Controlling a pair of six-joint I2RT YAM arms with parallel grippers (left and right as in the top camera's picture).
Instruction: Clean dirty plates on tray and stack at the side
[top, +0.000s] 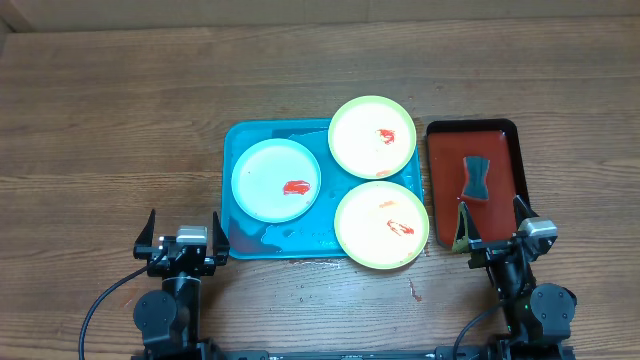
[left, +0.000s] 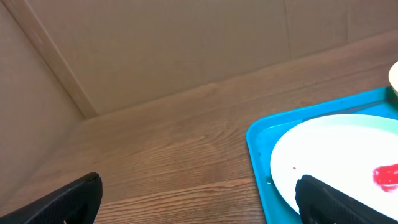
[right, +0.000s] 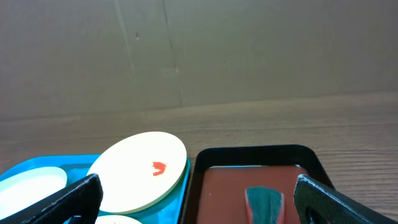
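Both arms sit folded low at the near edge of the counter (top: 100, 120). The left tool (top: 184, 224) and right tool (top: 492, 226) are each spread wide and hold nothing. The three smeared plates (top: 275, 180) lie on the blue tray (top: 240, 242) between them, with the two lime ones overhanging its right side.

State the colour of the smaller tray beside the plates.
The smaller tray is dark red, black-rimmed; overhead view shows it best.
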